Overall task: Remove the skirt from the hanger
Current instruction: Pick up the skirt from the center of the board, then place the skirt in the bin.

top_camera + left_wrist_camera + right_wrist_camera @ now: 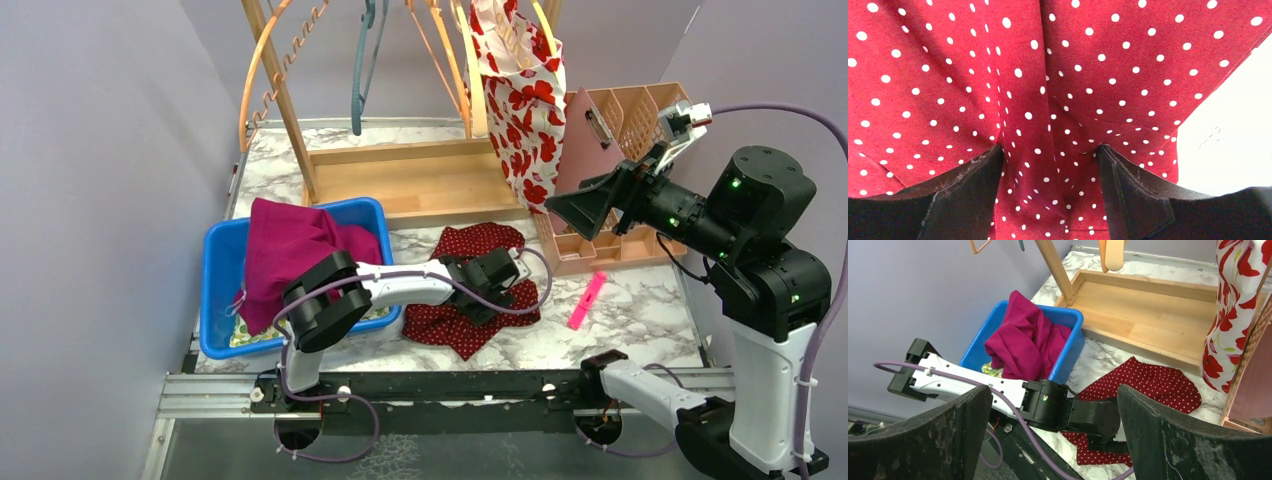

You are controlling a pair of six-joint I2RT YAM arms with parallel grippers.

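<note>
Two-arm rig seen from the near table edge outward. Nearest, the left gripper (1049, 150) is lowered onto the dark red, white-dotted cotton skirt (465, 335), which lies crumpled flat on the white marbled table (640, 320) with no hanger visible on it. The jaws stand apart and astride a raised fold of the cloth, tips on the fabric, nothing pinched between them. Just right of the skirt lies a slim pink marker (587, 300). To the left sits a blue plastic tub (215, 285) holding a magenta cloth (290, 250).

Higher and to the right, the right gripper (1052, 390) hangs in the air at its widest spread and carries nothing. Behind it stands a tan plastic compartment tray (640, 110). Farthest back, a pale wooden clothes rack (420, 180) carries a white garment with red flowers (525, 110), hanging clear of the table.

Risks, as judged:
- If the left jaws close on this shallow fold, they may catch only a top layer, and the skirt would slide out on lifting.
- A drag towards the marker could sweep it off the table.
- The raised right arm is near the flowered garment, and a careless swing could snag it.
</note>
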